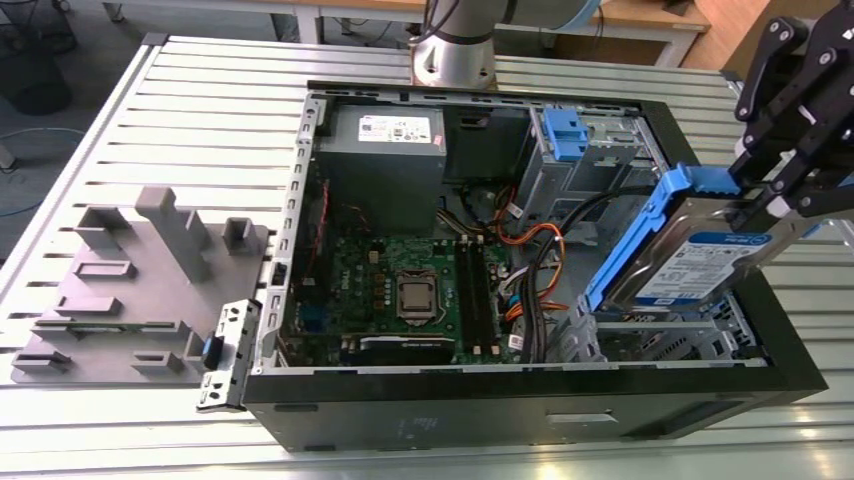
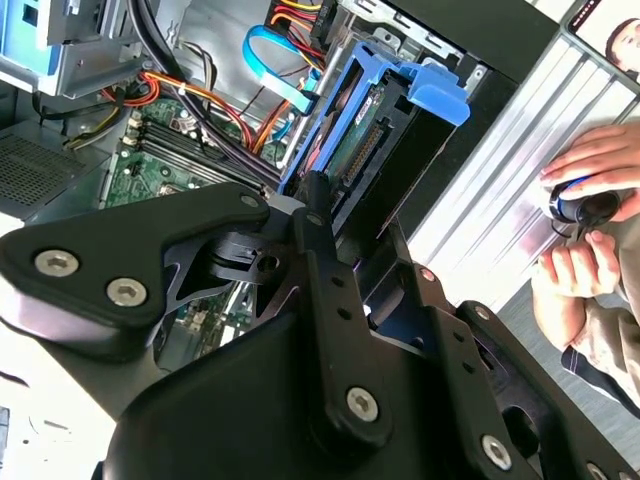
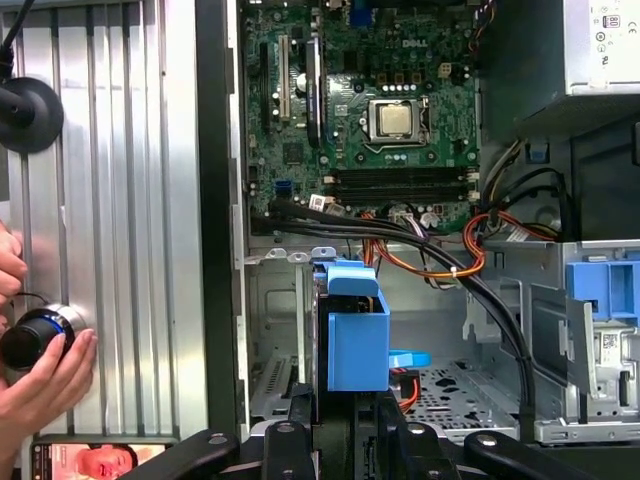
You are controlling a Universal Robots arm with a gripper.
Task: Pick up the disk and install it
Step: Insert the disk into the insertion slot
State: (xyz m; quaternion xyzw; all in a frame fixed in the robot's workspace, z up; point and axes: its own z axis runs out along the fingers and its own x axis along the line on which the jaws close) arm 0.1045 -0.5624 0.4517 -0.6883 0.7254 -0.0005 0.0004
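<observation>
The disk, a silver drive with a blue-and-white label and blue side rails, hangs tilted above the open computer case, at the exterior view's right. My gripper is shut on its upper end. Below the disk is the metal drive bay in the case's front corner. In the first wrist view the disk's blue rail stands edge-on over the bay floor, with my gripper in front of it. In the second wrist view the disk sticks out past a black finger.
Inside the case lie the motherboard, the grey power supply, orange and black cables and a blue clip in the upper bay. A grey fixture lies left of the case. A person's hands hold a round device beside the case.
</observation>
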